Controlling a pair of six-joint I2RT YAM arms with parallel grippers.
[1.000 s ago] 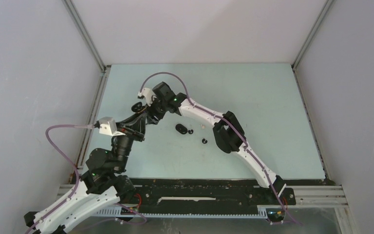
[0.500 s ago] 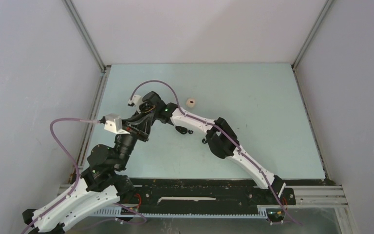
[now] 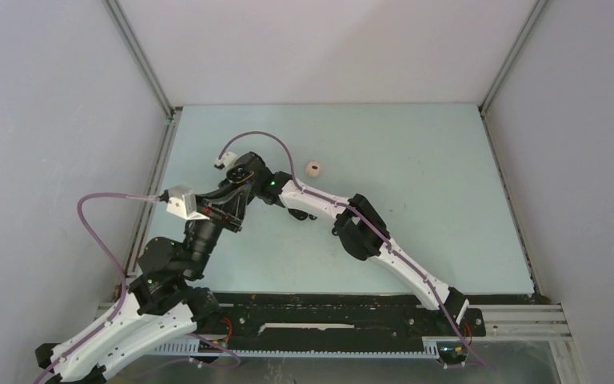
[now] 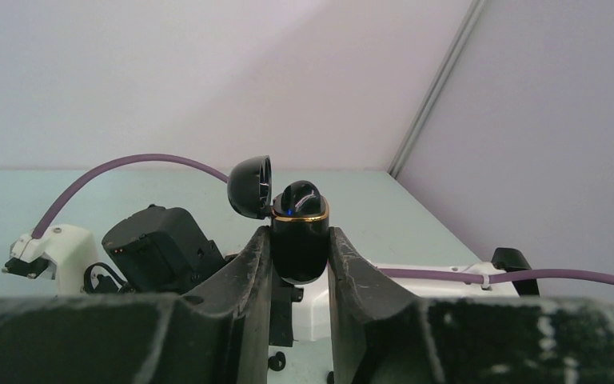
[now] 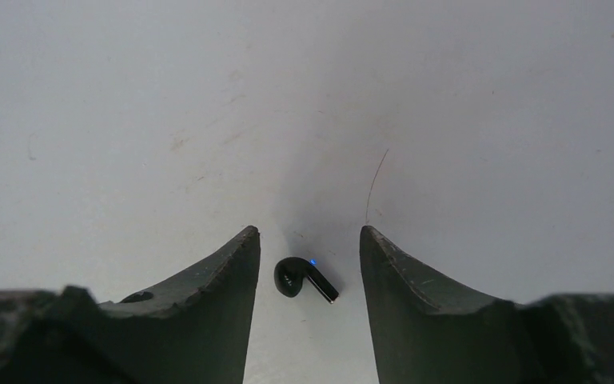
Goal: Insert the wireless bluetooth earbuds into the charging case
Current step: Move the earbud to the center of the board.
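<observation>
My left gripper [image 4: 298, 240] is shut on a glossy black charging case [image 4: 300, 248] with a gold rim and holds it upright above the table. Its lid [image 4: 249, 186] is flipped open to the left, and a glossy black dome [image 4: 301, 197] sits in the mouth with a small blue light. My right gripper [image 5: 309, 244] is open, pointing down at the table. A curled black earbud [image 5: 304, 277] with a blue light lies between its fingertips, touching neither. From above, both grippers meet at the table's left middle, left [image 3: 233, 196], right [image 3: 244, 172].
A small whitish-beige object [image 3: 312, 168] lies on the pale green table [image 3: 416, 160] behind the right arm. A second dark pebble-like case [image 3: 294, 214] peeks out under the right forearm. Another small black earbud [image 4: 276, 362] lies on the table below my left fingers. The left wall rail [image 3: 153, 184] is close.
The right arm swung left and towards the near side, bringing its gripper over the earbud beside the left gripper. That uncovered the whitish-beige object. The left gripper stayed shut on the case.
</observation>
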